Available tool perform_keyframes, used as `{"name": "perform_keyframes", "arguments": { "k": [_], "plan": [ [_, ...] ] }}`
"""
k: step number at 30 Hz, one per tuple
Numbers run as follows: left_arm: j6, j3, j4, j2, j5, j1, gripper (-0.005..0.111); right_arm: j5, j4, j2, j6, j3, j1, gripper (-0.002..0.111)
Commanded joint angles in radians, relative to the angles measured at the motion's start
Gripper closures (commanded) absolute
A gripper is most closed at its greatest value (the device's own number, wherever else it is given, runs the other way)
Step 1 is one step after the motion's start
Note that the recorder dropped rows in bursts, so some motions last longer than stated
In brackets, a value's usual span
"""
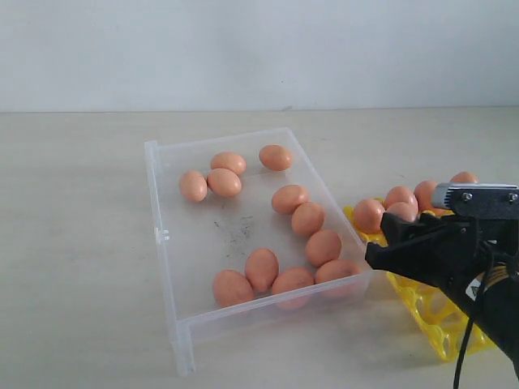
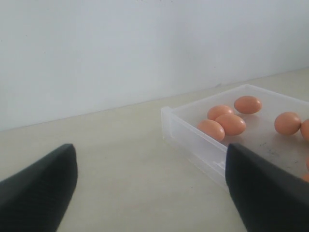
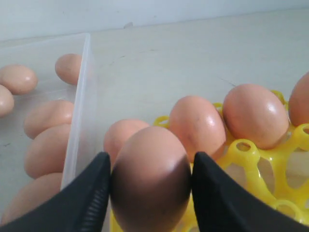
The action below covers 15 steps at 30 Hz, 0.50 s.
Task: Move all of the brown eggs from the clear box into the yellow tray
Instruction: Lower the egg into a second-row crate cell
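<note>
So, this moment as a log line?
right hand: grips brown oval egg at yellow lattice tray; left hand: open; clear plastic box: eggs left

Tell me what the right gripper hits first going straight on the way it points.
Probably the nearest brown egg in the yellow tray, just beyond the held egg in the right gripper; depth is unclear.

A pale beige, matte, flat surface [image 1: 81, 243] stretches across the scene, its finish marked by faint scratches in the right wrist view. Behind it rises a plain white wall [image 1: 243, 49], bare and evenly lit. A small dark mark [image 1: 286, 107] sits where the two meet.
</note>
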Motion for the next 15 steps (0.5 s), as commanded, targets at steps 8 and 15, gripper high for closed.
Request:
{"name": "perform_keyframes", "arguments": {
  "k": [8, 15],
  "plan": [
    [-0.008, 0.004, -0.007, -0.004, -0.008, -0.006, 0.029, 0.089, -0.042, 0.001, 0.021, -0.051, -0.019, 0.108],
    [-0.008, 0.004, -0.007, -0.004, -0.008, -0.006, 0.029, 0.138, -0.001, 0.001, 0.004, -0.049, -0.019, 0.108]
  ]
}}
